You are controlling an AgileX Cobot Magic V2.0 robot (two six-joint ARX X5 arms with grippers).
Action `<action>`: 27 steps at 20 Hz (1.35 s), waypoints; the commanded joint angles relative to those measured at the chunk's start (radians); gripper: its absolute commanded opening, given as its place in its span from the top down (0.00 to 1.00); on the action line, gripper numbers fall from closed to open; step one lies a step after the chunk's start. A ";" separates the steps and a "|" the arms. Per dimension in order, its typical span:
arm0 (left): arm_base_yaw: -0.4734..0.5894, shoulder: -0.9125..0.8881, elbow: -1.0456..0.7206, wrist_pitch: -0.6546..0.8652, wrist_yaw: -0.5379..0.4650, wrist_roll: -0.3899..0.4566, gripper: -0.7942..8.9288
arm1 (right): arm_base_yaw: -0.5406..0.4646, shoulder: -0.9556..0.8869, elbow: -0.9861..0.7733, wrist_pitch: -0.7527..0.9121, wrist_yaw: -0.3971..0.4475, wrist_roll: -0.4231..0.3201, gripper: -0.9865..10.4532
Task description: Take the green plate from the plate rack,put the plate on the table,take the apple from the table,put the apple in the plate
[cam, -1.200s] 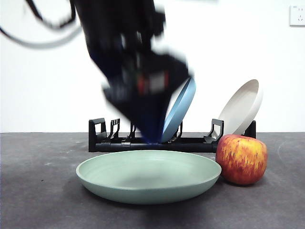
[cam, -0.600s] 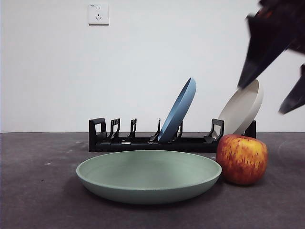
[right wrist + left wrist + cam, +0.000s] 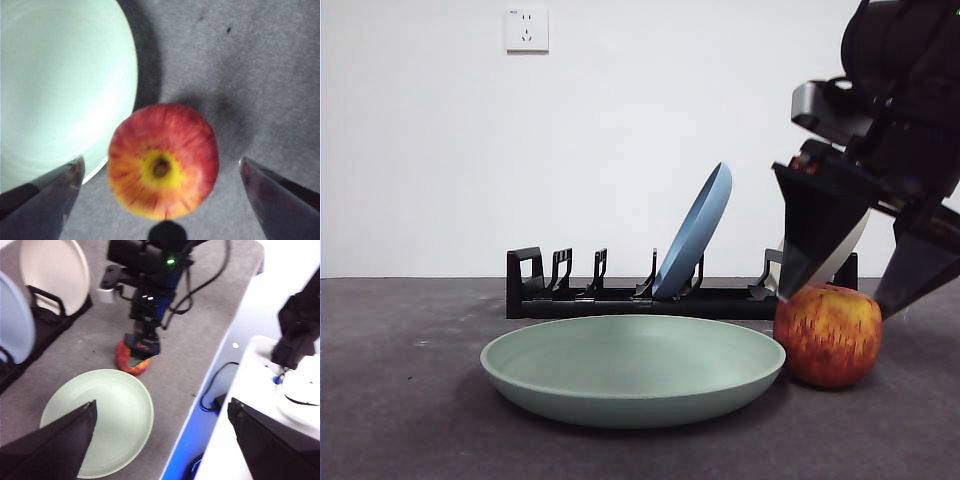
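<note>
Green plate (image 3: 632,368) flat on table (image 3: 400,400), out of plate rack (image 3: 620,296). Apple (image 3: 827,333) sits just beside plate's rim, on open table. Right gripper (image 3: 850,290) right above apple, jaws spread wide, grabbing nothing. Left gripper (image 3: 160,432) up high, jaws apart, empty.

The front view sits low at counter (image 3: 410,400) height, looking level and close at the plate (image 3: 632,368) and apple (image 3: 828,334). The right wrist view looks straight down, near the apple (image 3: 163,161). The left wrist view looks down from higher, sharing plate (image 3: 100,420) and apple (image 3: 131,360).
</note>
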 commanded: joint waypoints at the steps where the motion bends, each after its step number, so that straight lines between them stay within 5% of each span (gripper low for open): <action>1: -0.001 0.000 0.002 -0.001 0.011 -0.007 0.46 | 0.004 0.031 0.001 0.016 -0.006 0.003 0.34; 6: -0.001 0.000 0.002 -0.001 0.011 -0.007 0.46 | 0.009 0.056 0.001 0.024 -0.010 0.003 0.49; 14: -0.001 0.000 0.002 -0.001 0.011 -0.007 0.46 | 0.009 0.057 0.001 0.023 -0.009 0.003 0.94; 27: -0.001 0.000 0.002 -0.002 0.011 -0.006 0.46 | 0.046 -0.201 0.003 0.029 0.050 0.050 0.93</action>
